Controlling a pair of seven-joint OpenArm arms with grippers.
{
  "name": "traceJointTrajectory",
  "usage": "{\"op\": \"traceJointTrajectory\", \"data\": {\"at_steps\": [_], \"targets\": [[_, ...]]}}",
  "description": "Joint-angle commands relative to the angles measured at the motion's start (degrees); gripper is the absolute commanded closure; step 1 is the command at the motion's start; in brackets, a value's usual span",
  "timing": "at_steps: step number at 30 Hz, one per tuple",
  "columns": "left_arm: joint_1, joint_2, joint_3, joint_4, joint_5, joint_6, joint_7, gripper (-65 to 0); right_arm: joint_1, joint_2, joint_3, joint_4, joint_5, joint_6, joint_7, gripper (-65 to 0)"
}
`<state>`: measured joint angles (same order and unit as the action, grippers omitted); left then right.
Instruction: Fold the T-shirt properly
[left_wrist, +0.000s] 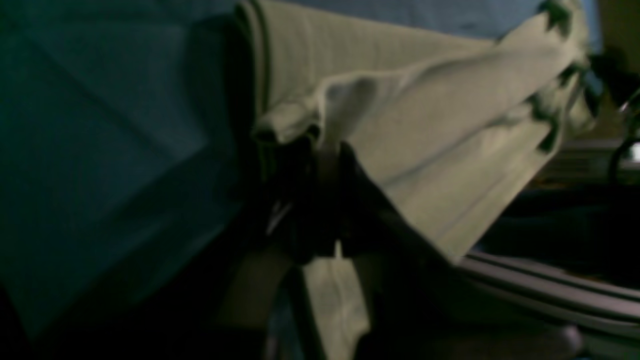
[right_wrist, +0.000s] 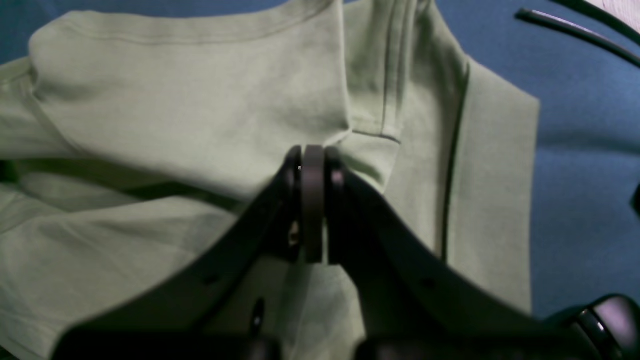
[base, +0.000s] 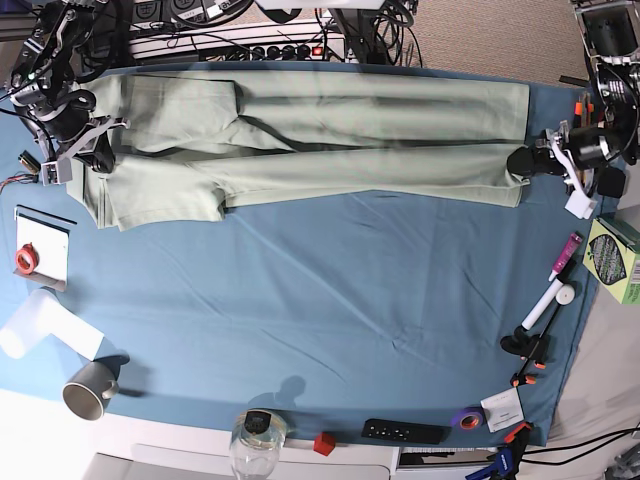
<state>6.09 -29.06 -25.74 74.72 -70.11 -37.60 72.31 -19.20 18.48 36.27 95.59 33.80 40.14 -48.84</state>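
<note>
Base view: the T-shirt (base: 330, 135) is laid as a long band across the upper part of the frame, on the blue-clothed counter (base: 330, 330), with one lengthwise side folded over the body. The left end effector (base: 530, 162) is seen at the band's right end, the right end effector (base: 100, 152) at its left end near a sleeve. Each is clenched on a fabric edge, as shown in both wrist views. The first lengthwise fold is judged underway; the other side and the crosswise folds are left to do. Fabric is pale sage green, soft, lightly creased; hems and stitching are visible.
</note>
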Motion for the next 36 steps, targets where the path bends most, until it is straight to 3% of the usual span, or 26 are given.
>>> {"op": "traceJointTrajectory", "data": {"at_steps": [1, 10, 12, 14, 15, 16, 23, 29, 36], "targets": [[0.09, -1.09, -0.37, 1.75, 0.28, 0.74, -0.68, 0.0, 0.13, 1.05, 0.59, 0.96, 0.94, -0.14, 1.36, 0.0], [0.87, -0.11, -0.37, 3.19, 1.57, 0.42, -1.92, 0.0, 0.15, 1.05, 0.59, 0.96, 0.90, -0.14, 1.73, 0.0], [0.90, 0.44, -0.37, 3.19, 1.57, 0.28, -2.47, -10.7, 0.15, 1.05, 0.59, 0.96, 0.90, -0.14, 1.73, -0.8], [0.87, 0.85, -0.37, 3.19, 1.55, 0.33, -3.06, -19.9, 0.15, 1.05, 0.59, 0.96, 0.90, -0.14, 1.75, -14.5], [0.85, 0.98, -0.37, 3.19, 1.55, 0.33, -3.26, -21.4, 0.15, 1.05, 0.59, 0.96, 0.90, -0.14, 1.84, -19.8], [0.87, 1.01, -0.37, 3.19, 1.55, 0.31, -3.37, -21.5, 0.15, 1.05, 0.59, 0.96, 0.90, -0.14, 1.97, -22.4], [0.87, 0.94, -0.39, 5.33, 1.64, 0.26, -3.32, -21.5, 0.74, 1.09, 1.36, 0.98, -1.16, -0.14, 4.59, -22.6], [0.87, 0.94, -0.39, 12.63, 3.34, 0.22, -3.48, -21.5, 3.50, 1.07, 6.88, 2.84, -1.55, -0.14, 5.75, -22.6], [0.68, 0.98, -2.05, 23.30, 12.72, 0.09, -11.50, -21.5, 10.67, -0.24, 8.52, 3.65, 0.68, -0.14, 1.92, -22.6]]}}
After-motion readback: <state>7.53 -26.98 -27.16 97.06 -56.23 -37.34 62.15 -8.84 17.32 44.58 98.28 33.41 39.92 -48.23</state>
